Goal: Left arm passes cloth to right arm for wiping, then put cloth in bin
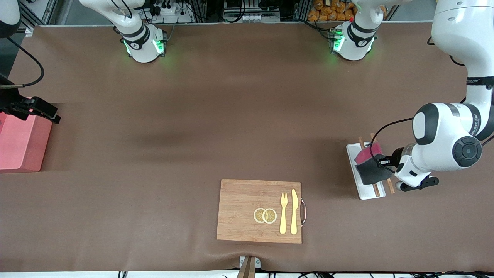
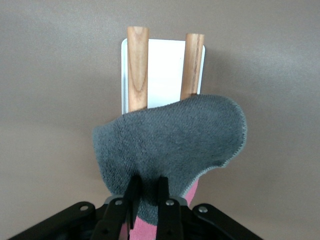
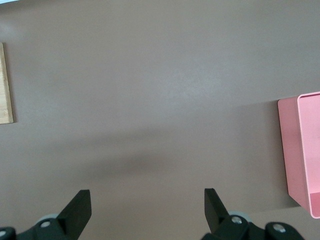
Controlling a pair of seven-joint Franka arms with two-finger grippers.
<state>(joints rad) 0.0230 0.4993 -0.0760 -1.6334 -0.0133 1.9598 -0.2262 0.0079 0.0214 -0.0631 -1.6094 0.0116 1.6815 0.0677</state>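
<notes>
One step of three looks under way at best: the left gripper (image 2: 146, 192) has its fingers pinched close on the edge of the cloth (image 1: 371, 166), grey side up with pink showing beneath, and the cloth sits over the white tray (image 1: 364, 192) and the chopsticks (image 2: 137, 67) toward the left arm's end of the table. Whether it is lifted clear of the tray, I can't quite tell. No handover yet, no wiping, nothing binned. The right gripper (image 3: 147, 210) waits with its fingers spread wide and nothing between them, hanging over bare table just beside the bin (image 1: 19, 143) at the right arm's end, well apart from the cloth. So the pass across the table, the wipe and the drop into that pink box are all left to do, by my reckoning. Underfoot, a plain brown table (image 1: 216, 116) covering, smooth, a little rippled along the near edge. Nearer the front camera lies a wooden cutting board (image 1: 239, 210) carrying two lemon slices (image 1: 265, 215), a yellow fork (image 1: 283, 212) and knife (image 1: 294, 211). Along the top, past the arm bases, I see cables and cluttered shelving.
</notes>
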